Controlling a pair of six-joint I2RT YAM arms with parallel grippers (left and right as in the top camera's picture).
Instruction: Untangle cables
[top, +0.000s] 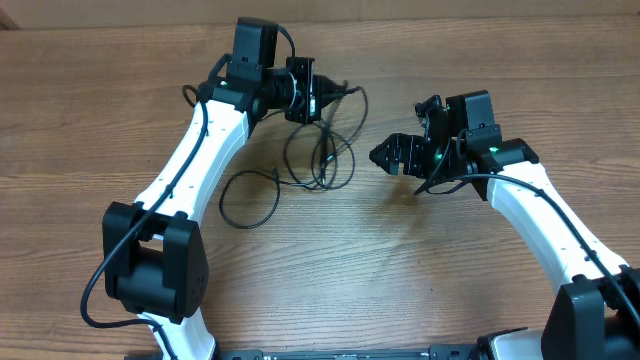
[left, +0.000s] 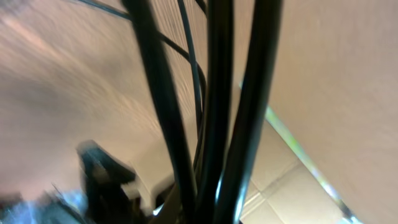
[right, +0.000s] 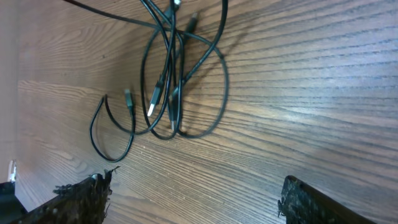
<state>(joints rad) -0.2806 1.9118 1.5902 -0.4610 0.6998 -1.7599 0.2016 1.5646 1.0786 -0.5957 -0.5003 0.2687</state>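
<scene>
Left gripper pinches the cables near the table's far edge, lifting the bundle as it moves. Right gripper hovers beside them, spread and empty, probably waiting.

My left white-and-black arm reaches forward; left black two-finger gripper pinched closed on thin black cables. My right white-and-black arm bends inward. Right black two-finger gripper points toward the left arm, jaws wide apart, holding nothing.
</scene>
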